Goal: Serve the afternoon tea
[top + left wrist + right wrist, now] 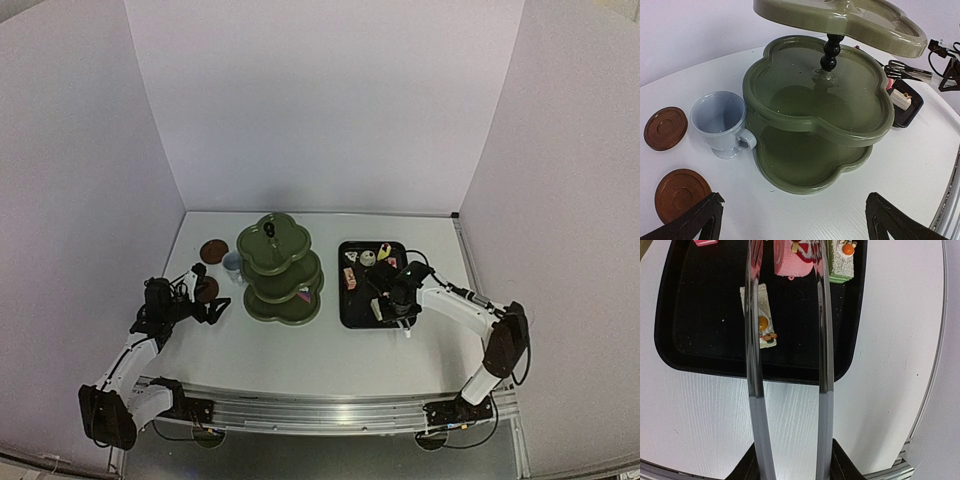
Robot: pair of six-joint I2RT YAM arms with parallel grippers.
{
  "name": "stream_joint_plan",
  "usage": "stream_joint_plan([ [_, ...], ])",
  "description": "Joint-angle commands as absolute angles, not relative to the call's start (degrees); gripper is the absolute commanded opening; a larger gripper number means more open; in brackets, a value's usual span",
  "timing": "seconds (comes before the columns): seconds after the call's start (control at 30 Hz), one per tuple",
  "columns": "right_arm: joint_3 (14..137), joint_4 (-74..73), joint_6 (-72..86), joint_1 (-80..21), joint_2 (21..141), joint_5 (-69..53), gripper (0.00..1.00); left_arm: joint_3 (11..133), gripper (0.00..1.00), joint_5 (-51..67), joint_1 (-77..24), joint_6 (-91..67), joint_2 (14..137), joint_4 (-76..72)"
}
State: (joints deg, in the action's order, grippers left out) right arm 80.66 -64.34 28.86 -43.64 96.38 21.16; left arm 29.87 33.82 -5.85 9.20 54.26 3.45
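Top view, stand: three green tiers in the middle of the table; something small and pink on the lowest tier, too small to name.
Top view, tray: black, just right of the stand, cakes gathered toward its far end.
Top view, right gripper: low over the tray's near right part.
Left wrist, left gripper: spread wide, empty, facing the stand.
Left wrist, cup: pale blue, upright, just beside the bottom tier. Hard and probably slick; better taken across the rim than by the tiny handle.
Left wrist, coasters: two brown discs left of the cup, lying flat. Thin, so likely an edge pinch.
Right wrist, tongs: clamped from both sides by the right gripper, blades pressed partway together.
Right wrist, pink cake: on the tray between the blades, near the tips; pinched or not, cannot tell.
Right wrist, neighbours: green cake outside one blade, pale cake partly behind the other.
Handling, cakes: likely light, soft and crumbly, with loose toppings. Best held low on the long sides with a gentle squeeze; smooth metal may slip.
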Motion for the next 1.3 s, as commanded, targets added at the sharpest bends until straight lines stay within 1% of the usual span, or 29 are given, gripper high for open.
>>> stream_joint_plan([
  [0.0,83.72,-64.57,29.49,-43.42,93.61,23.62,0.37,30.51,1.0,33.59,-6.06,10.47,54.11,1.99],
  [0.17,84.8,-64.65,29.15,-43.42,93.64,24.22,0.37,30.53,1.0,33.58,-6.04,10.92,54.23,2.04],
  [0.43,82.91,-64.49,29.79,-42.92,93.02,23.7,0.37,30.5,1.0,33.45,-6.03,11.55,54.37,2.08],
  [0.97,78.43,-60.63,29.17,-41.35,95.16,18.0,0.36,30.06,1.0,33.43,-6.04,12.19,54.19,2.07],
  [1.03,78.33,-59.91,28.76,-41.0,95.7,17.14,0.32,30.07,1.0,33.39,-6.04,12.14,54.21,2.04],
  [1.27,78.4,-59.73,28.44,-40.75,95.23,17.43,0.07,30.21,1.0,33.02,-6.06,12.22,53.72,2.24],
])
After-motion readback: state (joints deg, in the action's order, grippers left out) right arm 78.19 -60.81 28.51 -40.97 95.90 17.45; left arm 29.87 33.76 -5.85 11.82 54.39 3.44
